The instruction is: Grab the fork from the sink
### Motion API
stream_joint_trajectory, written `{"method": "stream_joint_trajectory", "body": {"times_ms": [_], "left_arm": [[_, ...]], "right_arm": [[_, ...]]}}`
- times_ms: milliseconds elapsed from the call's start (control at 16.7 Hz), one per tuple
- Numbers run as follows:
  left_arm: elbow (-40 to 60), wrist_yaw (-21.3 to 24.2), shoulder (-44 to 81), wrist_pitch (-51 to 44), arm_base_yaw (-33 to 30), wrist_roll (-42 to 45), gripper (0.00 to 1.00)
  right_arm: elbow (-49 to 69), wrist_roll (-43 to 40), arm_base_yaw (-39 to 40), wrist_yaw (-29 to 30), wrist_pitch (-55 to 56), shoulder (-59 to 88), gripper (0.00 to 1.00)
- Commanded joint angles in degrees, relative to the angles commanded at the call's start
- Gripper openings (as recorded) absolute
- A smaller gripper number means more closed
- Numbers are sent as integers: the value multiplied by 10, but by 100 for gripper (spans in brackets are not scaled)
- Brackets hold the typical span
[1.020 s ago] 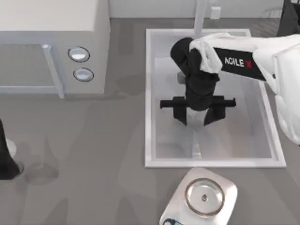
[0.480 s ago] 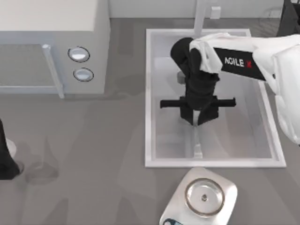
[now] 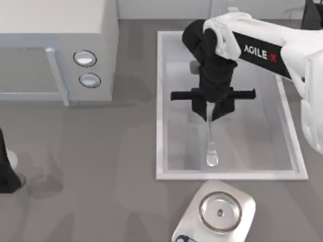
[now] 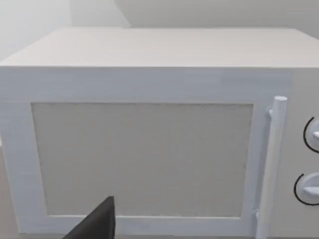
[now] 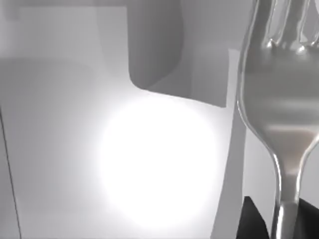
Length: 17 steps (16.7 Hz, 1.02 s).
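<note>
The sink (image 3: 160,101) is a large pale basin with a raised white rim, right of the table's middle. Over its centre, my right gripper (image 3: 208,115) points down and is shut on the fork (image 3: 210,143). The fork's slim silvery handle reaches from the fingers toward the sink's front edge, ending in a rounded tip. In the right wrist view, the fork's tines and neck (image 5: 279,104) stand close to the camera, above the bright sink bottom. My left arm (image 3: 6,169) stays parked at the table's far left edge.
A boxy white microwave (image 3: 55,45) with two round knobs stands at the back left, and its door (image 4: 144,159) faces the left wrist camera. A white faucet post (image 3: 216,15) rises behind the sink. A white scale with a metal dish (image 3: 219,212) sits in front of the sink.
My right gripper's fingers closed on the fork, then the gripper rose and shifted slightly back. More of the fork's handle now shows below the fingers. The left arm has not moved.
</note>
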Motion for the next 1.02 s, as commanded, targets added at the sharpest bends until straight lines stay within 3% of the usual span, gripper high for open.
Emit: {"method": "stream_joint_trajectory", "body": {"times_ms": [420, 780, 1020], "left_arm": [[0, 0, 0, 0, 0, 0, 100], [0, 0, 0, 0, 0, 0, 100], [0, 0, 0, 0, 0, 0, 100]], "right_arm": [[142, -2, -1, -1, -187, -42, 0], [146, -2, -1, -1, -191, -45, 0], [85, -35, -34, -3, -186, -104, 0]]}}
